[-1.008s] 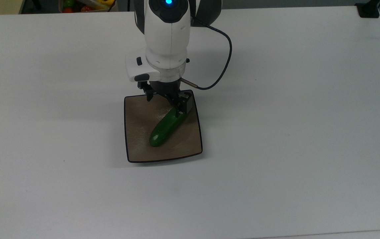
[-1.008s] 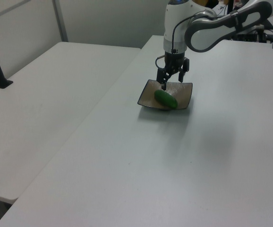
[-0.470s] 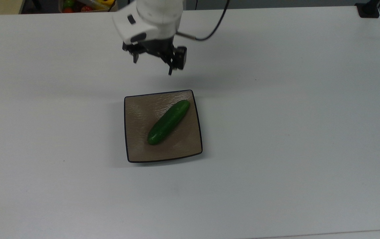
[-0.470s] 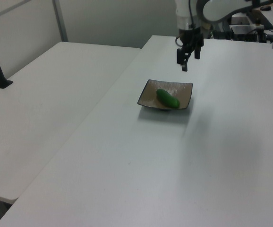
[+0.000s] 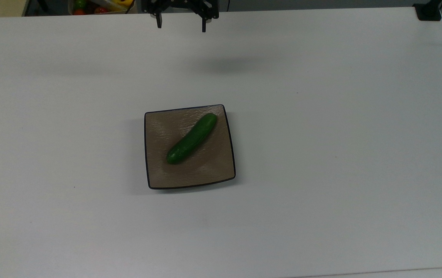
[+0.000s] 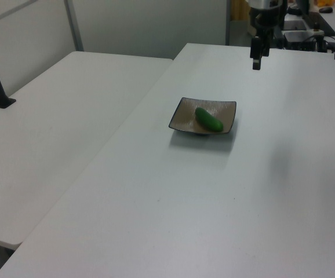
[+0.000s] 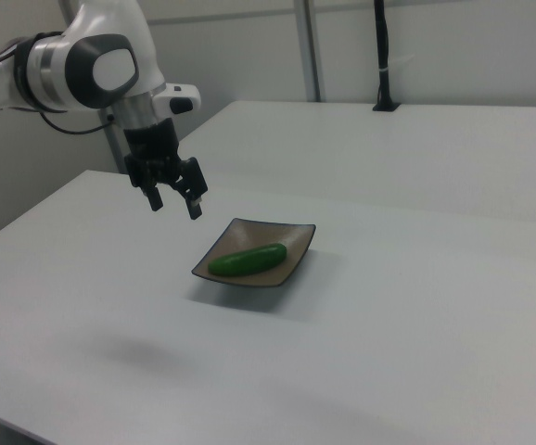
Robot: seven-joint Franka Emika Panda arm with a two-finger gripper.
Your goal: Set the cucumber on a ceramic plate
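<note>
Item, the cucumber (image 5: pixel 192 138): we are finding it lying flat inside the ceramic plate (image 5: pixel 158 175), resting on the plate's floor and clear of the dark rim; its long axis is running diagonally, from the top view's lower left to the top view's upper right; in the right view it (image 7: pixel 248 260) is lying across the plate (image 7: pixel 291 264) nearly side to side. Item, the plate: we are seeing it sitting near the middle of the white table (image 5: pixel 344 154), nothing else beside it. Item, the gripper (image 5: pixel 181 24): it is hanging at the top view's upper edge, well apart from the plate and high above the table; the cucumber is lying below it and toward the top view's bottom; its jaws are standing spread apart and holding nothing, as the right view (image 7: pixel 175 204) is also showing. Changes noted: a second ago the fingers were down at the cucumber's upper end on the plate; half a second ago the gripper was already lifted just beyond the plate's far edge; now it is farther off again, and the cucumber is lying slightly shifted toward the top view's left. We are judging the placing done and the arm to be retreating.
</note>
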